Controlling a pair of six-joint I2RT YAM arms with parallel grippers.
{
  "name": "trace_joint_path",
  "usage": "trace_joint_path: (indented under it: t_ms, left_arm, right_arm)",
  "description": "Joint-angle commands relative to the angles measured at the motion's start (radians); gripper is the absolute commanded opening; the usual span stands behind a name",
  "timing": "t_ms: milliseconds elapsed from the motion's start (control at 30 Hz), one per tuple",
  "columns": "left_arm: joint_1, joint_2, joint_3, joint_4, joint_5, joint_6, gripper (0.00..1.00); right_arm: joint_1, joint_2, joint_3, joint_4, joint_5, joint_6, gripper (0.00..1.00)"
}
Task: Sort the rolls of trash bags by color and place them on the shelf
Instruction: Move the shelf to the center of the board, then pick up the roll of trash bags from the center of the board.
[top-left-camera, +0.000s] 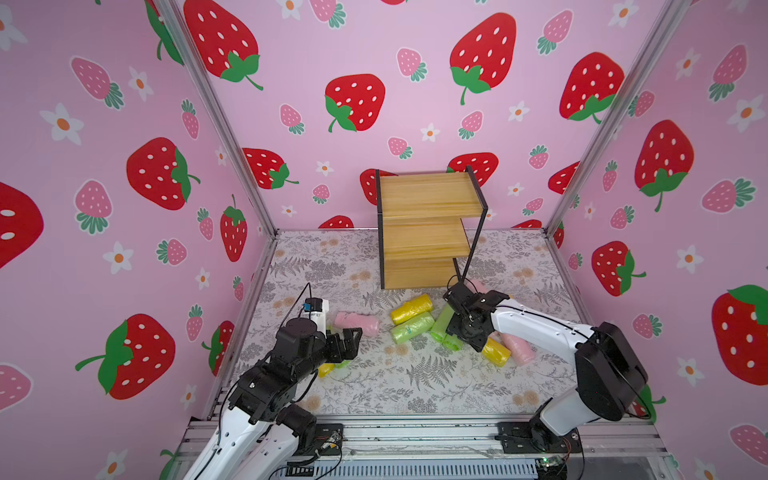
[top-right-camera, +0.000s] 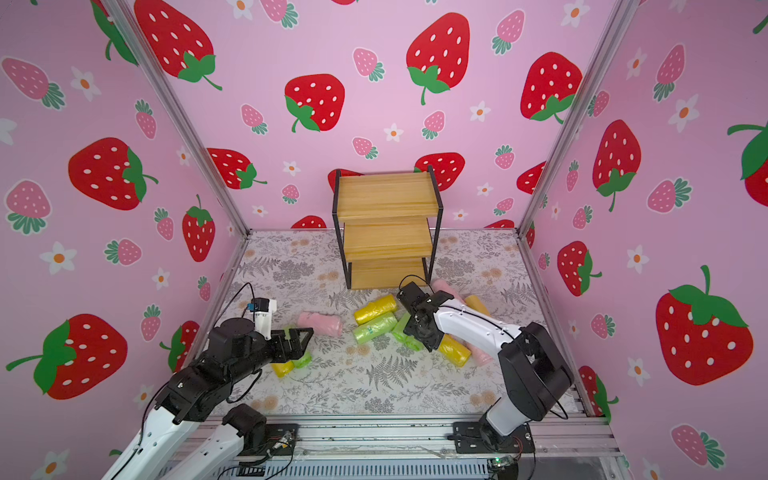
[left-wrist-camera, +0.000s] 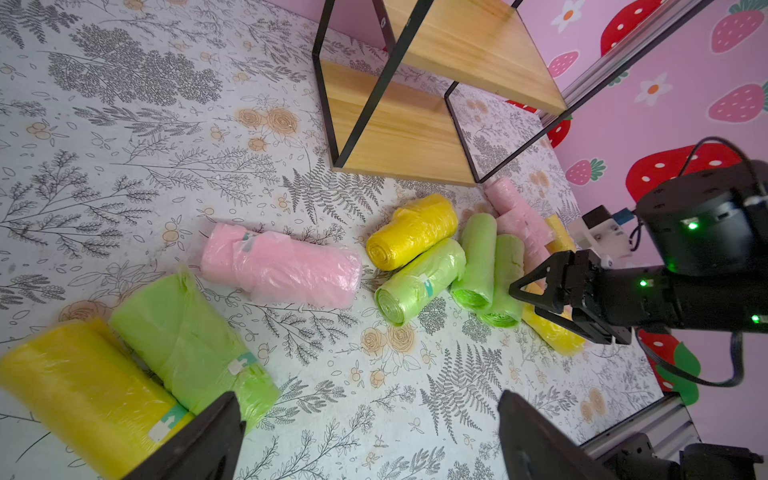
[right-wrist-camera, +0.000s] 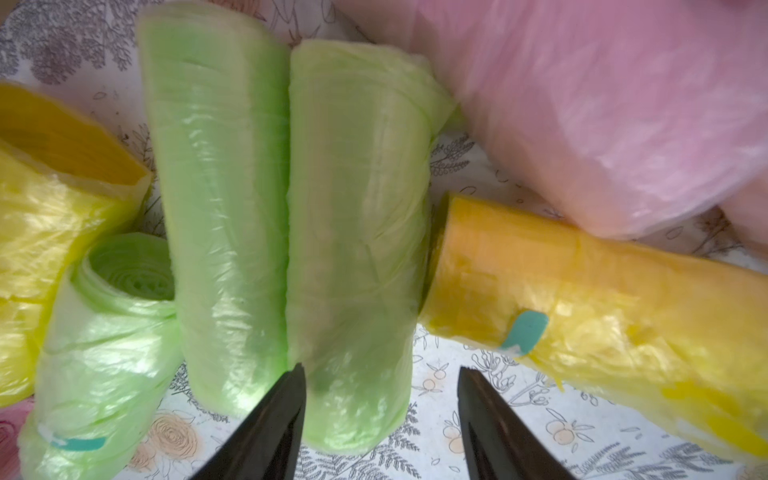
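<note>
Before the shelf (top-left-camera: 424, 195), right tool (right-wrist-camera: 380, 370) half-open astride green roll (right-wrist-camera: 357, 208), not yet gripping; left tool (left-wrist-camera: 370, 399) wide open, empty

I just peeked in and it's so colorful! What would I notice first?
Giant red strawberries on the pink walls jump out first. Then the wooden shelf at the back of the table, with green, yellow and pink rolls scattered in front. The right gripper hangs open astride one green roll.
</note>
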Motion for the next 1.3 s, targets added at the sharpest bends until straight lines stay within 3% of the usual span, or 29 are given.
trace_joint_path:
  t_ms: [0, 333, 733, 1000, 1167, 1267]
  left_arm:
    - [-0.008, 0.009, 0.025, 0.018, -0.015, 0.007, 1.0]
    - [-0.014, 0.013, 0.028, 0.019, -0.013, 0.013, 1.0]
    - [-0.02, 0.018, 0.028, 0.02, -0.016, 0.016, 1.0]
    - [-0.026, 0.018, 0.028, 0.019, -0.024, 0.013, 1.0]
    - [-0.03, 0.02, 0.028, 0.018, -0.029, 0.013, 1.0]
    - [-0.035, 0.023, 0.028, 0.015, -0.033, 0.013, 1.0]
  right_arm:
    - [-0.003, 0.03, 0.002, 0.028, -0.025, -0.01, 0.56]
    - [-0.001, 0.147, 0.013, 0.048, -0.069, -0.022, 0.54]
    - [-0.001, 0.167, 0.021, 0.014, -0.047, -0.107, 0.56]
    - [0.0, 0.159, -0.011, 0.049, -0.074, -0.135, 0.7]
    - [-0.001, 0.154, -0.017, 0.049, -0.068, -0.149, 0.65]
    - [-0.001, 0.154, -0.022, 0.054, -0.068, -0.155, 0.56]
